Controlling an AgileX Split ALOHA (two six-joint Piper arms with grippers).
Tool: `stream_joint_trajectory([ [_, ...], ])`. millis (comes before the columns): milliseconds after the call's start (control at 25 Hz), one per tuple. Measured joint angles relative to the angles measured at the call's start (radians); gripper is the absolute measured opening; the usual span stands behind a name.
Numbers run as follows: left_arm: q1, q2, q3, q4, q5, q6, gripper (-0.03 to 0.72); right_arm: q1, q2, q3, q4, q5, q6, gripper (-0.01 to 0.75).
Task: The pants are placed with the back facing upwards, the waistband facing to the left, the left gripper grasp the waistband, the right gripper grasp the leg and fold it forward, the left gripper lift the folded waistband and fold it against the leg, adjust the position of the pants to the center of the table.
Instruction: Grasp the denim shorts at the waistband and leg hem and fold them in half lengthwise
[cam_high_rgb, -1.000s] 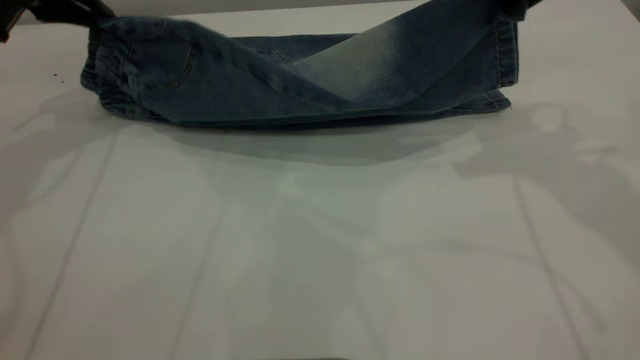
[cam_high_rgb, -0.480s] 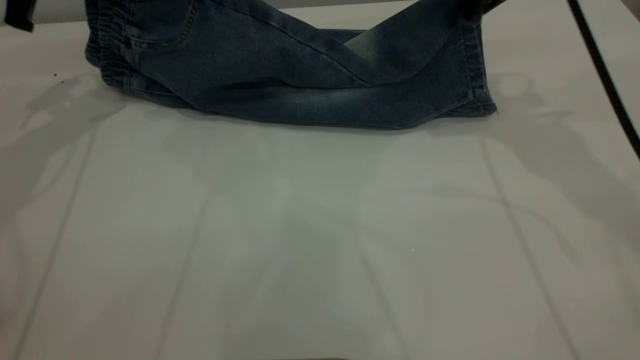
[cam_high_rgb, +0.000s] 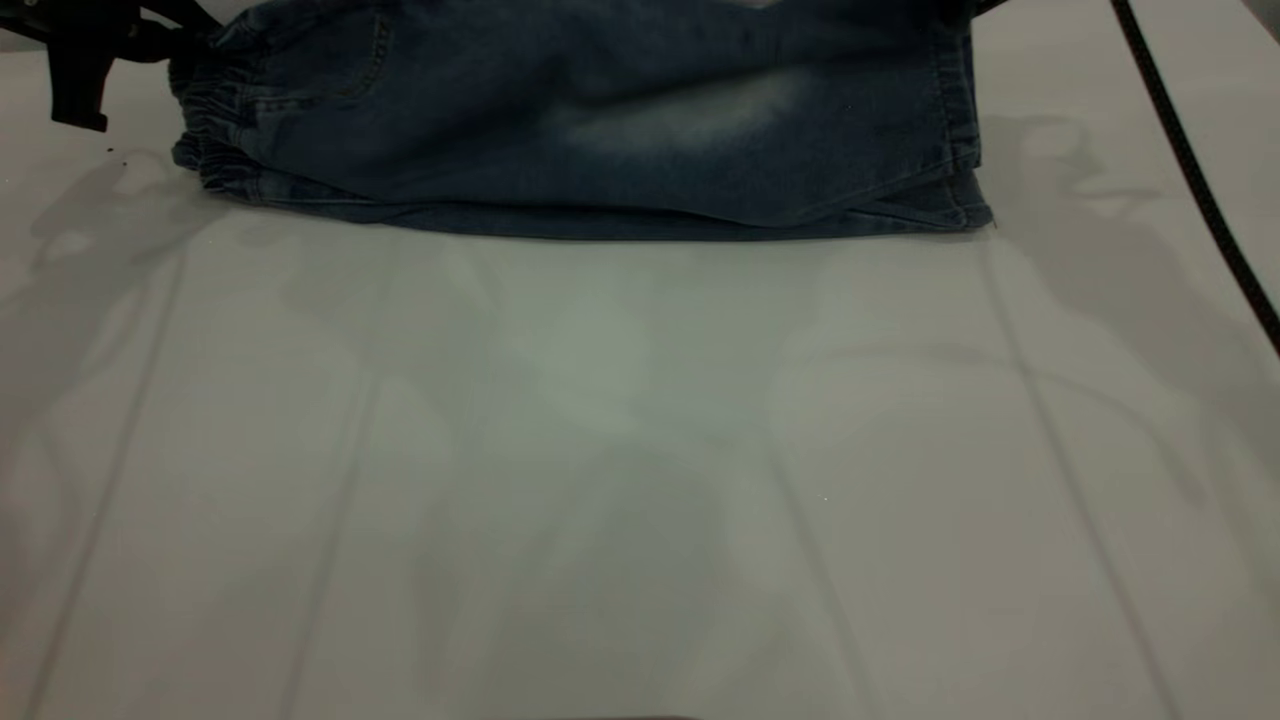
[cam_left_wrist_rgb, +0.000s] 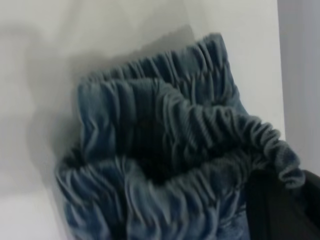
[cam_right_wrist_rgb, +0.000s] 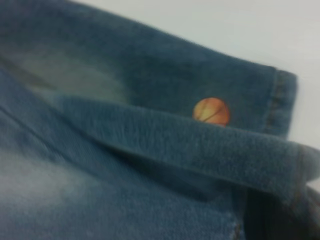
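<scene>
Exterior view: left gripper (cam_high_rgb: 150, 35), fingers clamped on the waistband (cam_high_rgb: 205, 130), sits at the pants' (cam_high_rgb: 600, 130) left end, right gripper's fingers unreadable, pants folded lengthwise along the table's (cam_high_rgb: 640, 480) far edge.

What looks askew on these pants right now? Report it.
The pants lie folded lengthwise at the table's far edge, not its center. At the right end, the two hems do not line up: the lower one pokes out past the upper. The waistband is bunched at the left end effector.
</scene>
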Motion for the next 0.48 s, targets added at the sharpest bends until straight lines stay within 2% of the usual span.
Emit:
stream_joint_trajectory([
  [280,0.0,0.001,0.0,-0.007,-0.015,0.041,0.076,-0.018,0.0,0.0,0.002,-0.004,0.007,0.046],
  [360,0.0,0.001,0.0,-0.007,-0.015,0.065,0.085,-0.018,0.0,0.0,0.002,-0.004,0.007,0.076],
  [480,0.0,0.001,0.0,-0.007,-0.021,0.109,0.122,-0.018,0.0,0.0,0.002,-0.004,0.008,0.168],
])
